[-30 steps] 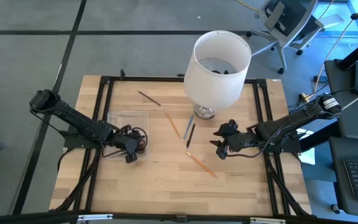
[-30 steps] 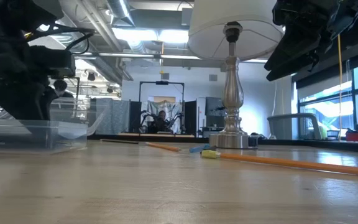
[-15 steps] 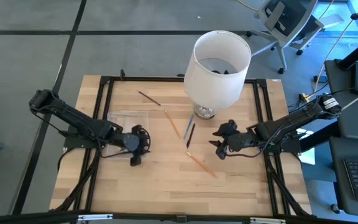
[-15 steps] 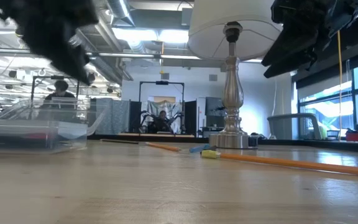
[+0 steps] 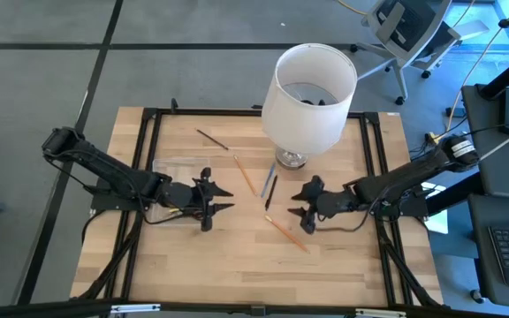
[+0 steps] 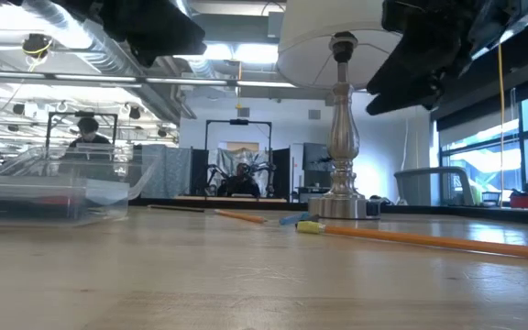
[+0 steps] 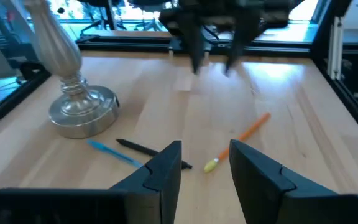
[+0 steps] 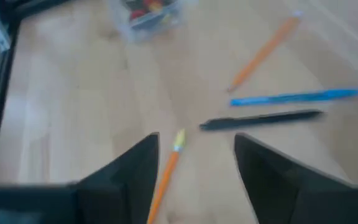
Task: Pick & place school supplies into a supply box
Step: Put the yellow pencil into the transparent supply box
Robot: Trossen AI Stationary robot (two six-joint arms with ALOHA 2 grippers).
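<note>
Light wooden boards make up the worktop (image 5: 237, 256), on which a lamp (image 5: 306, 97) with a large white shade is stood toward the far edge. The supply box (image 5: 180, 168), of clear plastic, is placed well to the left of the lamp base, and red and dark items can be made out inside it in the right wrist view. The left hand (image 5: 212, 202) is held just beside the box's right end, on the side toward the lamp; its fingers (image 7: 166, 165) are spread apart and nothing is gripped between them. The right hand (image 5: 303, 212) is held in front of the lamp base, also spread and empty, above and to the right of the eraser end of an orange pencil (image 5: 286, 232), which is lying flat on the boards. A blue pen (image 5: 269, 174) and a black pen (image 5: 271, 190) are laid side by side just in front of the lamp base, with a second orange pencil (image 5: 244, 175) left of them and a dark pencil (image 5: 212, 139) farther left, behind the box.
</note>
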